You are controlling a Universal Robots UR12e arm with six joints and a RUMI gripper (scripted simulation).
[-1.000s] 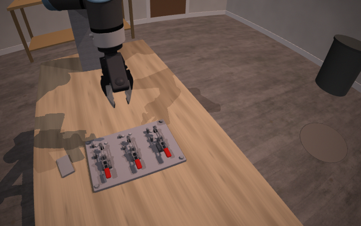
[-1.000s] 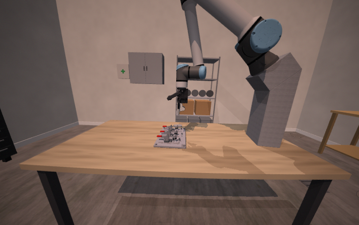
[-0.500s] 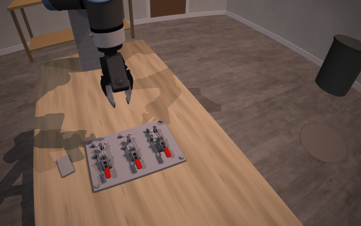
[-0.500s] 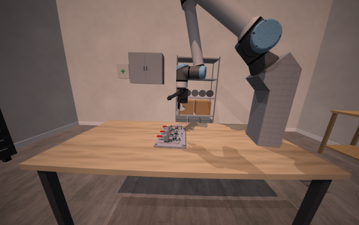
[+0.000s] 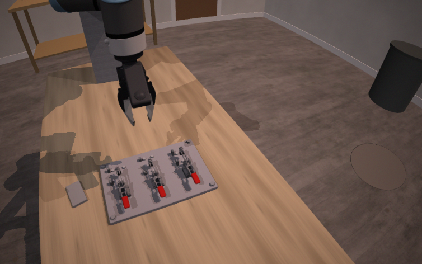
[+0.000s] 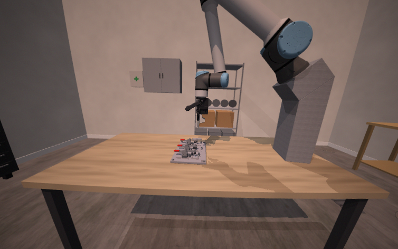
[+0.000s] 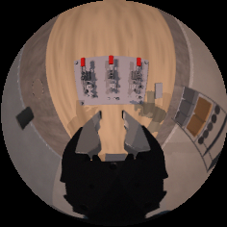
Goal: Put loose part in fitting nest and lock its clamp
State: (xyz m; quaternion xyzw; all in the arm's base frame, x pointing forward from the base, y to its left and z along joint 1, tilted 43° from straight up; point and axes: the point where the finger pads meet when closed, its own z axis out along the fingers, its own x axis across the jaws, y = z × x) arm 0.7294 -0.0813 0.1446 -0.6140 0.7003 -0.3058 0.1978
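A wood-topped table [image 5: 249, 224] [image 6: 123, 179] [image 7: 161, 34] carries a gray fixture plate [image 5: 140, 207] [image 6: 188, 161] [image 7: 100, 98] and, just beside it, a gray block [image 5: 76, 194] [image 7: 159, 90], which seems to lie flat.
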